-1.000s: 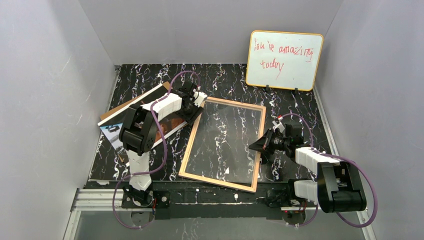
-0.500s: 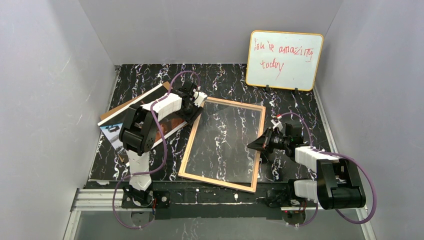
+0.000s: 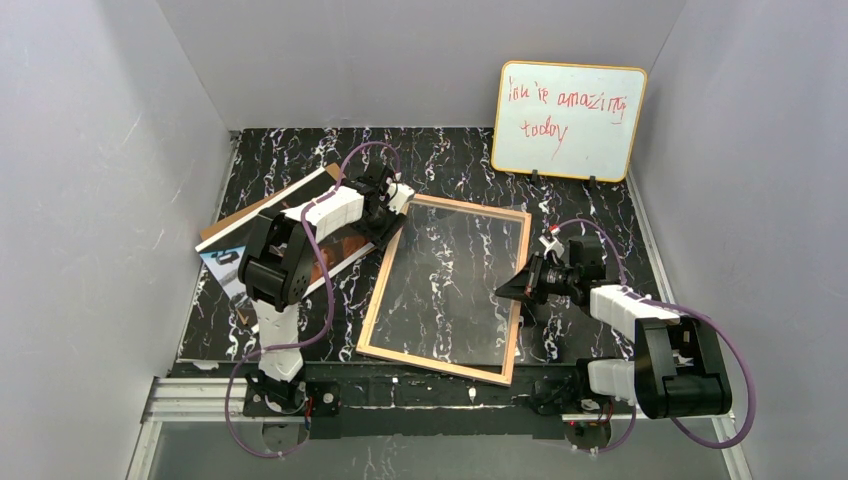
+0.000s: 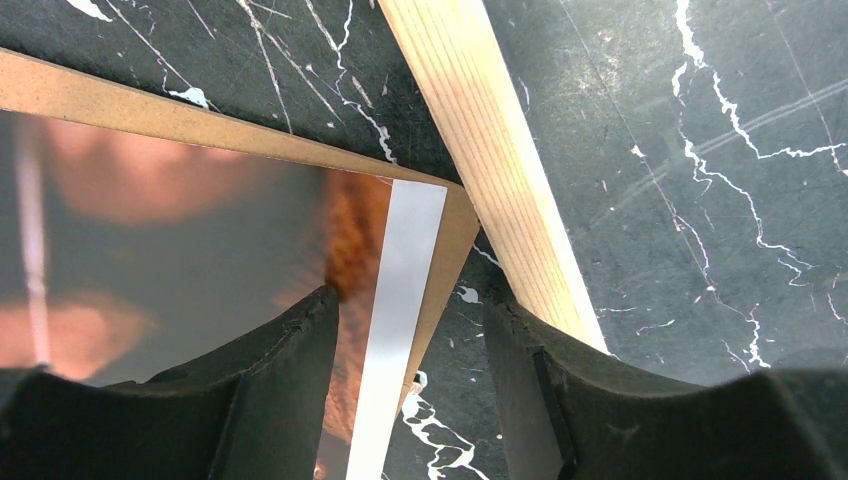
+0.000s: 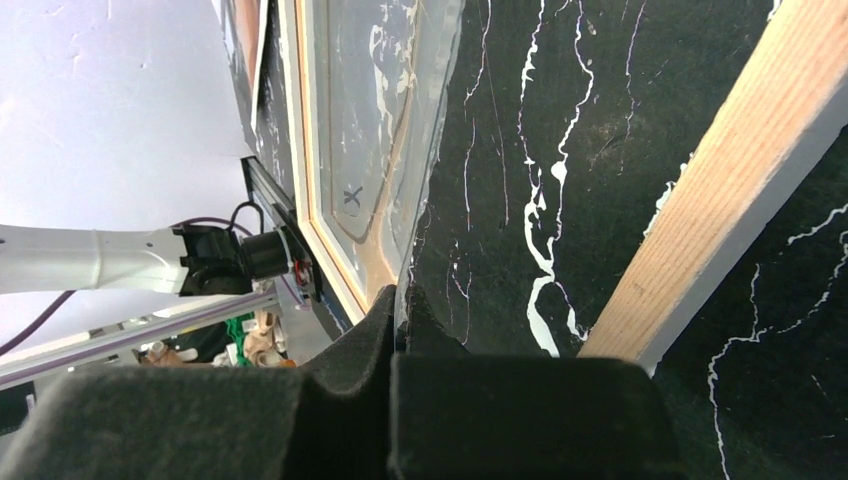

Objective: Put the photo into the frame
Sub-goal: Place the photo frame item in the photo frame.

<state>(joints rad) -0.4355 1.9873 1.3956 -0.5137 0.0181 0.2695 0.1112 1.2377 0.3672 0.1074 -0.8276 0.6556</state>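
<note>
at the left of the counter (image 3: 450, 160), the photo (image 4: 200, 230) lies face up on a brown backing board (image 4: 120, 105). it is outside the frame (image 3: 376, 300), its white-bordered corner just beside the frame's far left corner. the left end effector (image 4: 410, 302) hangs over that corner with its fingers spread, one above the glossy print and the other close beside the wooden rail, gripping nothing. the frame lies back up in the middle, its clear pane (image 3: 450, 280) showing the marble beneath. at its right rail the right end effector (image 5: 395, 312) is pressed together, apparently nipping the pane's thin edge. the step in hand looks like taking up the photo. to do it well, the left fingers would need to close on the print alone, not the board under it, and on the white border rather than the picture. the photo should then travel flat and square over the opening. the glossy sheet is likely to slip or bend, so a slow, low move suits.
</note>
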